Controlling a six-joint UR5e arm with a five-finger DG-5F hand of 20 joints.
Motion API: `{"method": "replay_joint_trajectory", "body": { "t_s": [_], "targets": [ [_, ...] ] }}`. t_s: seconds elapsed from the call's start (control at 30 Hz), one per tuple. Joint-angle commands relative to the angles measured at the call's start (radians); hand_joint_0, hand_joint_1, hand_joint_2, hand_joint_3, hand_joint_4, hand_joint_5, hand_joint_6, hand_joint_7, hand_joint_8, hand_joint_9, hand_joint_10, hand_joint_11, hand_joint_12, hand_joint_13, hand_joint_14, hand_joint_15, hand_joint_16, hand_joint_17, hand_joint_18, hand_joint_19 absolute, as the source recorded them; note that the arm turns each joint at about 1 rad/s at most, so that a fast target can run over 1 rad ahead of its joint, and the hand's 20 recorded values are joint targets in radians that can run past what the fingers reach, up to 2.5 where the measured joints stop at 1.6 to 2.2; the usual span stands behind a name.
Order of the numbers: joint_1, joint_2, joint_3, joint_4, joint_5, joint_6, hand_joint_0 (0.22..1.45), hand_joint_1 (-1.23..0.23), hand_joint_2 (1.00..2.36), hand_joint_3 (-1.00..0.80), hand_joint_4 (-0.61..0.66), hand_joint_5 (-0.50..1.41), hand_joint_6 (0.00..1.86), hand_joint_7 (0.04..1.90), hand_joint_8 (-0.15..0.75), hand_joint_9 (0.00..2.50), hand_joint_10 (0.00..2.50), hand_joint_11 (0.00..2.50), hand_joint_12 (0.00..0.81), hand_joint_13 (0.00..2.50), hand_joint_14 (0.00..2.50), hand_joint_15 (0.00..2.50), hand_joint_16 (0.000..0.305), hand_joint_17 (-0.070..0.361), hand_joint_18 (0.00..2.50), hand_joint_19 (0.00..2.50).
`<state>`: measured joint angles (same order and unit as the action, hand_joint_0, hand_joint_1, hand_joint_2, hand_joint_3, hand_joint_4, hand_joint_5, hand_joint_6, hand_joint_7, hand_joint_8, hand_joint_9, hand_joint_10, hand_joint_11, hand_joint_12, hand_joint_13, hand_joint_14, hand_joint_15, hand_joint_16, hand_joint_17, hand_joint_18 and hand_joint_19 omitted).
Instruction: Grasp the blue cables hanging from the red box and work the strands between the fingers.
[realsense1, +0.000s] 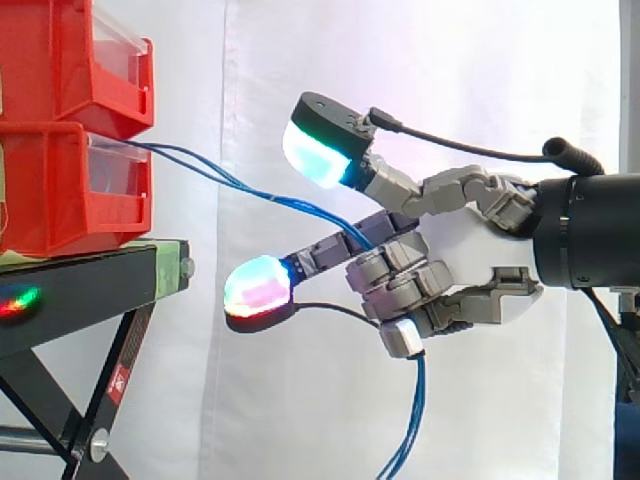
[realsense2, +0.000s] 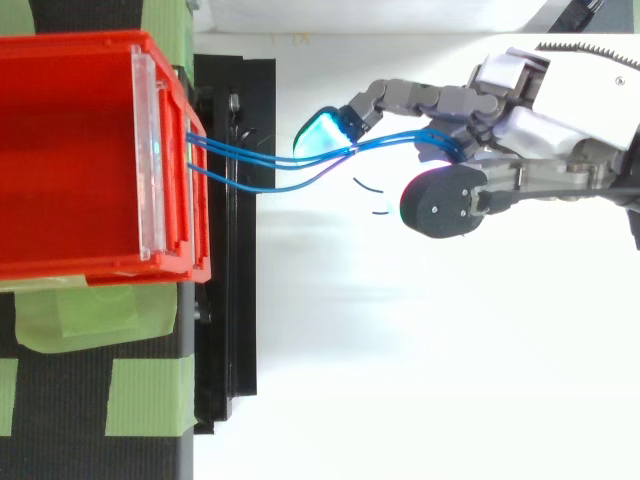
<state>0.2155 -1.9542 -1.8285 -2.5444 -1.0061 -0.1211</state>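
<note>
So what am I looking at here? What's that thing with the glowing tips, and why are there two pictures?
It is a robot arm ending in a mechanical hand. The glowing tips are the hand's own thick fingertip pads, not lamps. One picture is taken from the side, level with the work, with the arm coming in from the right. The other looks straight down on the same scene. On the left, red bins are stacked on a black stand, in front of a white curtain. Thin blue cables run from the bins to the hand. Its curled fingers grip them, and the loose ends hang down below.
</note>
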Motion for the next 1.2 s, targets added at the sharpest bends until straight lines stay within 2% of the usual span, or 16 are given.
{"method": "replay_joint_trajectory", "body": {
  "t_s": [0.0, 0.73, 0.93, 1.07, 1.17],
  "targets": [
    [-0.001, 0.0, 0.0, 0.001, 0.0, 0.0, 0.76, -0.52, 1.0, -1.0, 0.38, 0.16, 0.01, 1.01, 0.427, 0.72, 2.5, 2.47, 0.519, 1.01, 2.5, 1.64, 0.06, 0.134, 1.38, 0.82],
    [-0.001, 0.004, 0.003, -0.011, 0.003, 0.008, 0.78, -0.56, 1.0, -1.0, 0.36, 0.2, 0.01, 1.14, 0.427, 0.72, 2.5, 2.47, 0.519, 1.01, 2.5, 1.64, 0.06, 0.134, 1.38, 0.82],
    [-0.001, 0.004, 0.046, -0.011, 0.026, 0.003, 0.79, -0.56, 1.0, -1.0, 0.36, 0.21, 0.01, 1.14, 0.427, 0.72, 2.5, 2.47, 0.519, 1.01, 2.5, 1.64, 0.06, 0.134, 1.38, 0.82],
    [-0.005, 0.003, 0.12, -0.017, 0.057, -0.028, 0.79, -0.56, 1.0, -1.0, 0.36, 0.21, 0.01, 1.15, 0.427, 0.72, 2.5, 2.47, 0.519, 1.01, 2.5, 1.64, 0.06, 0.134, 1.38, 0.82],
    [-0.007, 0.003, 0.143, -0.03, 0.078, -0.065, 0.8, -0.56, 1.0, -1.0, 0.35, 0.22, 0.01, 1.16, 0.427, 0.72, 2.5, 2.47, 0.519, 1.01, 2.5, 1.64, 0.06, 0.134, 1.38, 0.82]
  ]
}}
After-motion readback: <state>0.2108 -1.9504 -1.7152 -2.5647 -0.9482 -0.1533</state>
